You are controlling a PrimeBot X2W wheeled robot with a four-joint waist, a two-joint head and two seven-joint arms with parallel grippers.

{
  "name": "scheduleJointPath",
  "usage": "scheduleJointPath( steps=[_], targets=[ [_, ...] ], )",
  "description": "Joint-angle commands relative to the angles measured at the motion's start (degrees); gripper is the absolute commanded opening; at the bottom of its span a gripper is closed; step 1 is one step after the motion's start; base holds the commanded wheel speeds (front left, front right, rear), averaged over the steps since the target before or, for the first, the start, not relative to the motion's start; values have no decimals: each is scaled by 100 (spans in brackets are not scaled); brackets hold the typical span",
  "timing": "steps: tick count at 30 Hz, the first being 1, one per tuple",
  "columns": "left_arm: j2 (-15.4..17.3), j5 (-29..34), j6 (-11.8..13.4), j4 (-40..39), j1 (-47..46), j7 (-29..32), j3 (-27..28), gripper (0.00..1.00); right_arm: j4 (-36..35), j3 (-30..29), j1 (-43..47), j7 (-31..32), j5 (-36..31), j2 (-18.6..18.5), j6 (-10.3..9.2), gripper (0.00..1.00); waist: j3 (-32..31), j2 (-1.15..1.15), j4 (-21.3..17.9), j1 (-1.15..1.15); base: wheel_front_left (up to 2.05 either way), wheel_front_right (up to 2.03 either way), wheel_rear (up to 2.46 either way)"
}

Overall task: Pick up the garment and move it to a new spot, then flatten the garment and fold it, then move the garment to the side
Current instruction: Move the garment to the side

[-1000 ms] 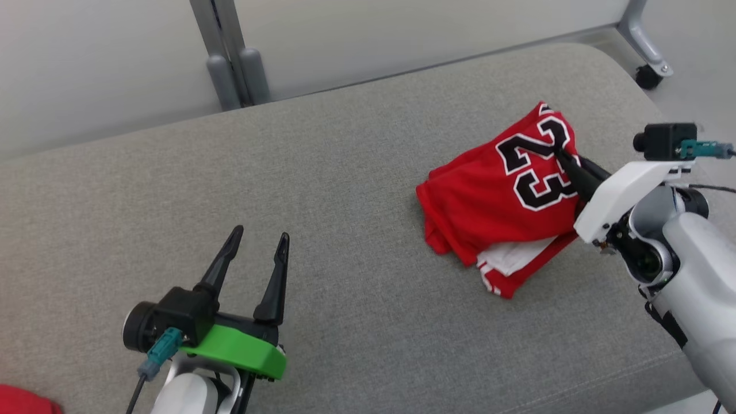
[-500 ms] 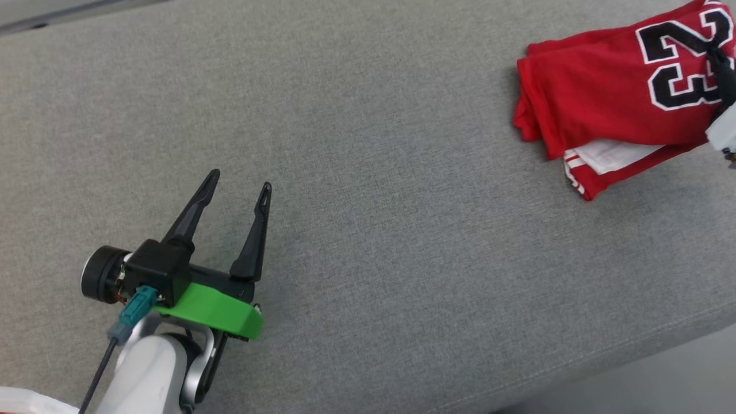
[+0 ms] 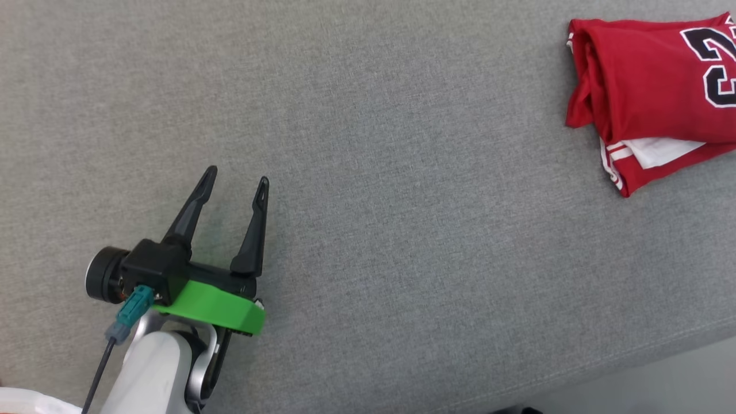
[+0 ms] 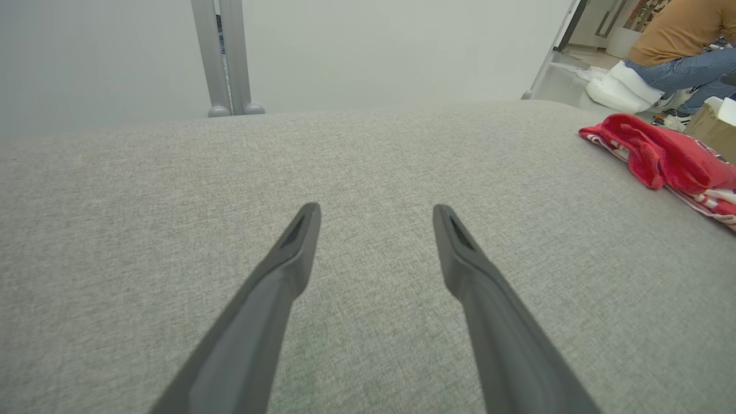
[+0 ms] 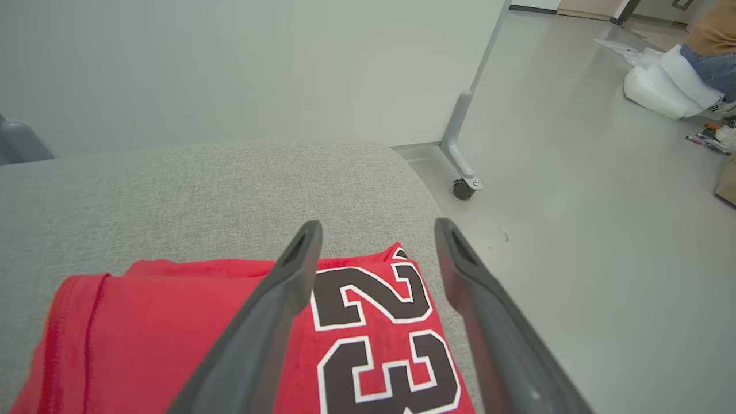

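jersey (image 3: pixel 638 86): folded into a compact red stack at 2 o'clock in the head view, near the right end of the cushion (image 3: pixel 402 172). The "23" faces up and a white-trimmed layer peeks out at its 6 o'clock edge.
left gripper (image 3: pixel 237 173): at 8 o'clock in the head view, with its fingers spread wide and pointing toward 12. It holds nothing and sits well apart from the jersey.
right gripper (image 5: pixel 378 223): in its wrist view the fingers stand wide apart with nothing between them. The jersey lies beneath, from 6 round to 8 o'clock. Whether a finger touches the cloth, I cannot tell.
step: judged the last one, moving the folded jersey to the side. It lies free of both grippers.
progress: judged nearly done, and the fold looks intact.
next move: calls for lifting the right arm up and away toward 12 without snagging the top layer, which could drag the fold open.
person (image 4: pixel 678 52): seated at 2 o'clock in the left wrist view, well beyond the cushion.
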Motion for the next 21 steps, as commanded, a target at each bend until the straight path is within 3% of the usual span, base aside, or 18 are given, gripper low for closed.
scheduleJointPath(
  steps=[1, 4, 15, 21],
  targets=[
    [-7, -29, 35, 82, 107, -86, 27, 100, -195, -37, 97, -37, -93, -63, -6, 100, -586, 0, 175, -1, 0, 0, 0],
    [-30, -120, 81, 141, 158, -194, 125, 100, -740, -135, 289, -37, -285, -210, -7, 100, -971, 0, 262, -1, 0, 0, 0],
    [104, -428, 329, 134, 736, -332, 566, 100, -2982, -378, 1701, -41, -349, -202, -7, 100, -2379, 0, 462, -1, 0, 0, 0],
    [120, -599, 467, 144, 1113, -341, 738, 100, -3774, -982, 2879, -39, -556, 50, -7, 100, -2733, 0, 618, -1, 0, 0, 0]
  ],
)
